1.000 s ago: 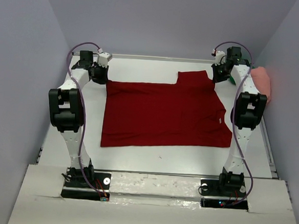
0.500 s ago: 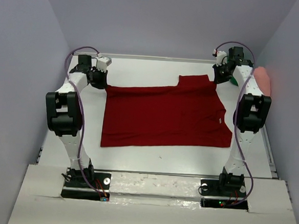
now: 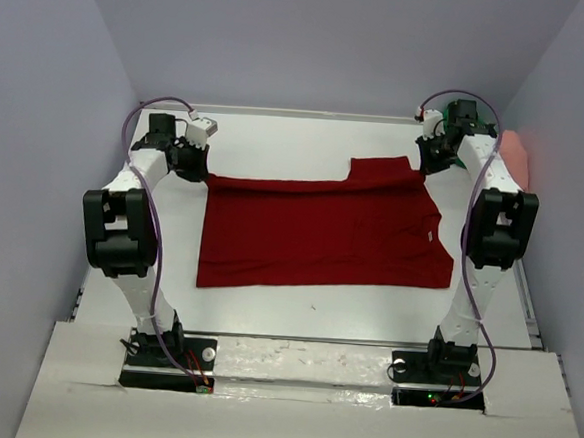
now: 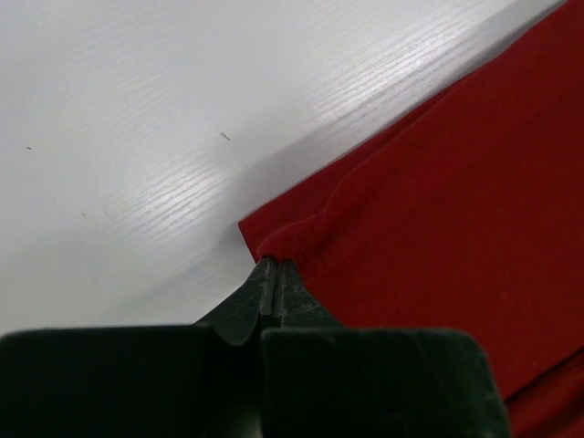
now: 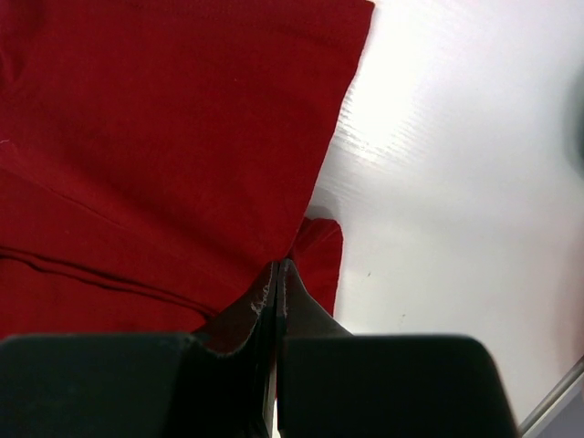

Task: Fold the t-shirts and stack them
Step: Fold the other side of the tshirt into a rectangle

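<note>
Top cam: the dark red t-shirt [image 3: 322, 226] lies spread mid-table, with the left gripper [image 3: 194, 160] shut on its 10 o'clock corner and the right gripper [image 3: 430, 156] shut on its 2 o'clock one. I'd bring both corners toward 6 o'clock level and in step, minding the salmon pink t-shirt [image 3: 515, 154] bunched at 3 o'clock beside the right arm. Left wrist cam: the jaws are fully closed on just a small bunched tip of fabric over the white table [image 4: 137, 137], so I reckon it could slip. Right wrist cam: same thin pinch on the shoulder by the sleeve.
</note>
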